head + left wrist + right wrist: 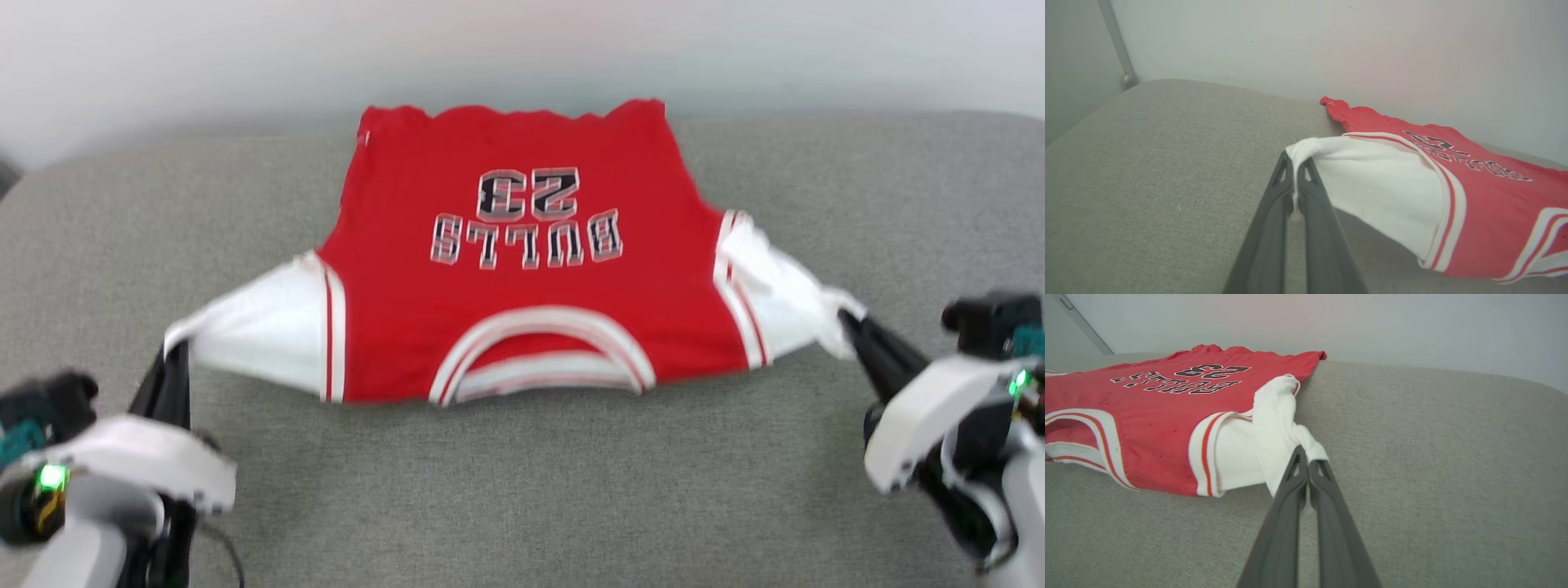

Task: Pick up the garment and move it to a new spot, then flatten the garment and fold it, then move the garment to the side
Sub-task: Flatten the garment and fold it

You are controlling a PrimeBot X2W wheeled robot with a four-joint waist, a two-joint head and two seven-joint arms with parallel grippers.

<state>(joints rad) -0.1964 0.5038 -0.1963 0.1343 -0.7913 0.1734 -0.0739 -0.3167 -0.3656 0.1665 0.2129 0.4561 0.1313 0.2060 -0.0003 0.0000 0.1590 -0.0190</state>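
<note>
The shirt [522, 327] lies collar-near, stretched sideways between left gripper [175, 351] and right gripper [845, 318], each clamped on a sleeve [261, 335]

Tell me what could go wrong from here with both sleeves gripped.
1. The left end effector and right end effector pinch only the sleeve tips; a hard pull might slip the shirt free.
2. The right sleeve is bunched, so creases may get folded in.
3. The hem sits at the far edge of the cushion; it could slide off.
</note>
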